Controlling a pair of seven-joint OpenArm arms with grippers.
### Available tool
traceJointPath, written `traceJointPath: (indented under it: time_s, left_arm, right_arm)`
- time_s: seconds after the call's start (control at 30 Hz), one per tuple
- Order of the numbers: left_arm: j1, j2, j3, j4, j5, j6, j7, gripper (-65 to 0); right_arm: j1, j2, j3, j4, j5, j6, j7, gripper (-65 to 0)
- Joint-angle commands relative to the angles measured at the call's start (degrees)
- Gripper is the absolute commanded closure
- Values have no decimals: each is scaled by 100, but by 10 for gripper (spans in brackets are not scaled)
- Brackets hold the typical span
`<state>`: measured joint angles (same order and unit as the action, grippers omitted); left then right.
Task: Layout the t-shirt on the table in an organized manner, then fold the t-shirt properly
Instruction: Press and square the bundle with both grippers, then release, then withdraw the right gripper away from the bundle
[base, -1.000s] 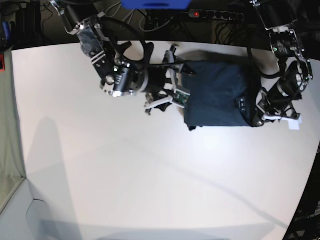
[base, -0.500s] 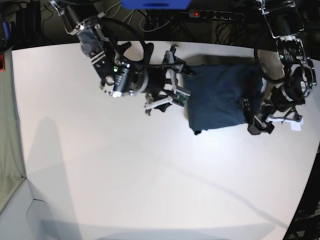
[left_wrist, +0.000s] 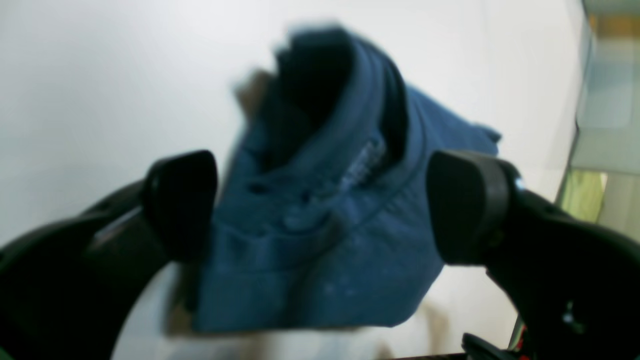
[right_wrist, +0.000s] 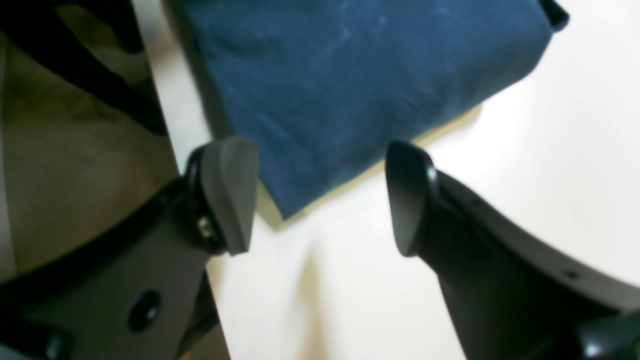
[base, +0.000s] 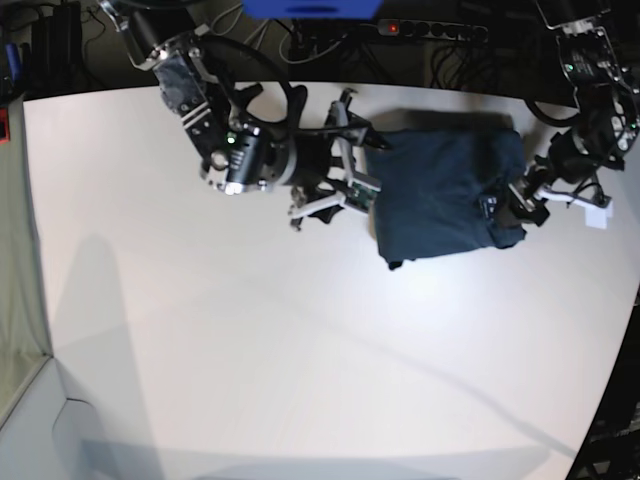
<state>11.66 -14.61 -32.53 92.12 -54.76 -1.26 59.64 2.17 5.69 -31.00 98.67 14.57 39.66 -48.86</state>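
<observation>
Base view: I'm seeing the navy t-shirt (base: 440, 195) lying folded into a compact, roughly rectangular bundle on the white tabletop (base: 300, 350), toward the far edge, between my two arms. The bundle's side nearest the left arm is looking bunched and uneven; the side nearest the right arm is straighter.

Left wrist view: the left gripper (left_wrist: 322, 205) is hanging just over the t-shirt's collar end, w/ its fingers (left_wrist: 182, 200) spread wide and nothing pinched between them. The cloth is sitting in the gap betw. the two pads but not clamped; I can't tell whether the pads are brushing it, since the frame is blurred. A small white printed mark (left_wrist: 362, 165) is showing near the collar fold. The collar region is standing up in a rumpled hump; the rest is lying flat on the tabletop.

Right wrist view: the right gripper (right_wrist: 320, 197) is hovering at the opposite end, fingers (right_wrist: 230, 192) likewise spread apart and holding nothing. One corner of the folded t-shirt is pointing into the gap betw. the pads, apart from both. The tabletop's edge is running under the lighter finger, w/ dark floor area beyond it.

Base view again: the right arm's wrist assembly is held well above the tabletop, just beside the t-shirt's straight side.
</observation>
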Motion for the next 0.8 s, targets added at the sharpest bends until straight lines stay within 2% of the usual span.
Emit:
traceJointPath:
  time_s: [0.0, 0.2, 0.33, 0.5, 0.67, 0.77]
  left_arm:
    - [8, -91, 40, 103, 13, 51, -104, -650]
    - [-36, -82, 928, 103, 988, 51, -491, -650]
    - [-45, -73, 1245, 59, 1428, 51, -764, -650]
    - [-283, -82, 1640, -565, 1665, 25, -860, -650]
    - [-441, -82, 1719, -1049, 1709, 7, -878, -650]
    - [-450, -82, 1719, -1075, 1709, 7, -878, -650]
  right_arm:
    - [77, -38, 10, 115, 95, 34, 134, -391]
    - [77, -46, 10, 115, 104, 34, 126, -391]
    - [77, -38, 10, 115, 104, 34, 117, -391]
    - [68, -29, 10, 115, 95, 34, 117, -391]
    - [77, 86, 28, 115, 95, 34, 117, -391]
    - [68, 86, 353, 133, 104, 34, 117, -391]
